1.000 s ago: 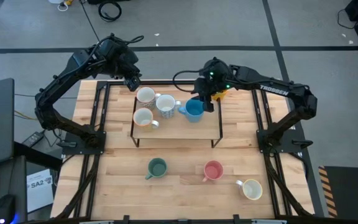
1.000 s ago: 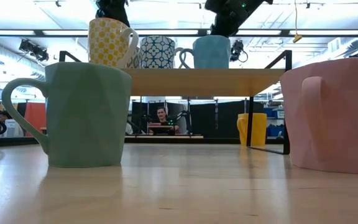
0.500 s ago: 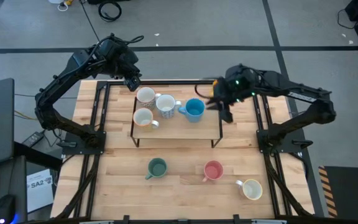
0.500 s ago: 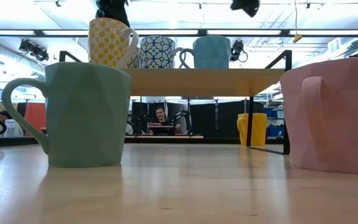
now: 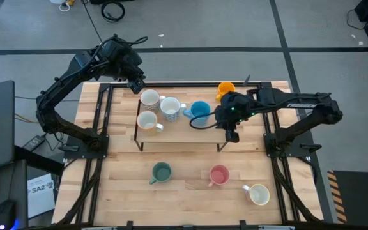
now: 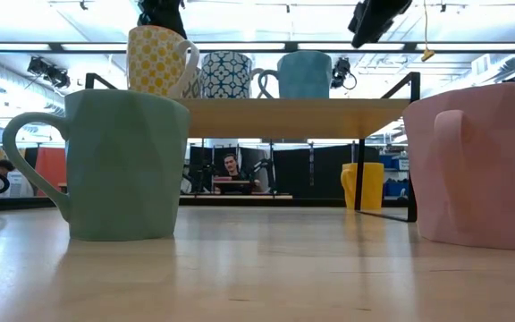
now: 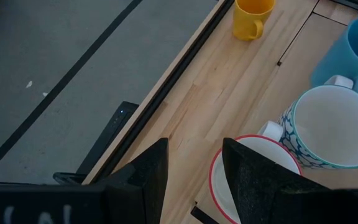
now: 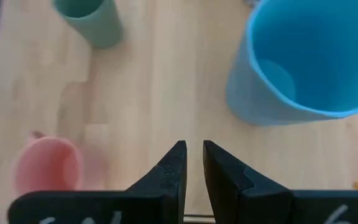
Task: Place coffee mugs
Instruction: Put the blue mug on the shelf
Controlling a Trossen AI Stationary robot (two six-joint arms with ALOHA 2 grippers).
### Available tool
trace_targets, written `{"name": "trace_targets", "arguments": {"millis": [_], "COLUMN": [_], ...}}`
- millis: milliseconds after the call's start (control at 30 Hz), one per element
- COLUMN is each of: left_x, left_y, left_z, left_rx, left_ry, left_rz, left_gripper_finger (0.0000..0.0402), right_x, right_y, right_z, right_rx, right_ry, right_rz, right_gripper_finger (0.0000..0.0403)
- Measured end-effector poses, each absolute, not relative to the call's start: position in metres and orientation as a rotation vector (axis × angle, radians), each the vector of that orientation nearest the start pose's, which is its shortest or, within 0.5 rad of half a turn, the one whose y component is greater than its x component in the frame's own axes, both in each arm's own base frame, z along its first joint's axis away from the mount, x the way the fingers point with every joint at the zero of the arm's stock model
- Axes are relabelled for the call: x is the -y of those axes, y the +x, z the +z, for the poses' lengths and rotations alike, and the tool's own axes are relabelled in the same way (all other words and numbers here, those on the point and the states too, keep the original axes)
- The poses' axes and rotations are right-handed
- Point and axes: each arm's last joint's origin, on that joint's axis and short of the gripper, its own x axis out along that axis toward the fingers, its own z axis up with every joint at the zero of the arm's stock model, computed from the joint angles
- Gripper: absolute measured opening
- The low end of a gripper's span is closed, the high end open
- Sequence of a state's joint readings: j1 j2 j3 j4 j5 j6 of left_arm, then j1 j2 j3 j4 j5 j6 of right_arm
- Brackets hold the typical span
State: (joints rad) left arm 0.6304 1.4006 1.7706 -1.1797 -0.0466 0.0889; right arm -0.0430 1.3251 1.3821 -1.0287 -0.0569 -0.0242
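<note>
Four mugs stand on the raised shelf: a white red-rimmed one, a blue-patterned one, a yellow-patterned one and the blue mug. The orange-yellow mug stands on the table behind the shelf. The green, pink and cream mugs stand on the near table. My right gripper hangs over the shelf's right end, beside the blue mug, open by a narrow gap and empty. My left gripper, open, waits at the shelf's far left corner.
The shelf's black frame legs stand on the wooden table. Black rails run along both sides of the table. Bare shelf top lies near the blue mug and bare wood between the green and pink mugs. A person sits far behind the table.
My right gripper has drawn away from above the blue mug, first toward the table's right, then toward the near edge, and now hangs over the shelf's right end. The blue mug has stayed on the shelf. The orange-yellow mug has come into sight behind it.
</note>
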Motion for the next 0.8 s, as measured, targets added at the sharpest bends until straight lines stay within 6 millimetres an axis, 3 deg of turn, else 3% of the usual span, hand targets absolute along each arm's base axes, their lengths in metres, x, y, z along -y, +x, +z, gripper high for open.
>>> {"name": "trace_targets", "arguments": {"millis": [333,800], "left_x": [-0.148,-0.148], "left_y": [0.2,0.2], "left_z": [0.438,0.438], "left_rx": [-0.816,-0.816], "left_ry": [-0.156,-0.156], "left_rz": [0.602,0.603], "left_gripper_finger": [0.0157,0.0157], "right_x": [0.03,0.063], "right_y": [0.262,0.275], "right_z": [0.332,0.324], "right_rx": [-0.902,-0.845], "right_ry": [-0.01,-0.07], "right_rz": [-0.031,-0.09], "right_gripper_finger": [0.0046,0.0045]}}
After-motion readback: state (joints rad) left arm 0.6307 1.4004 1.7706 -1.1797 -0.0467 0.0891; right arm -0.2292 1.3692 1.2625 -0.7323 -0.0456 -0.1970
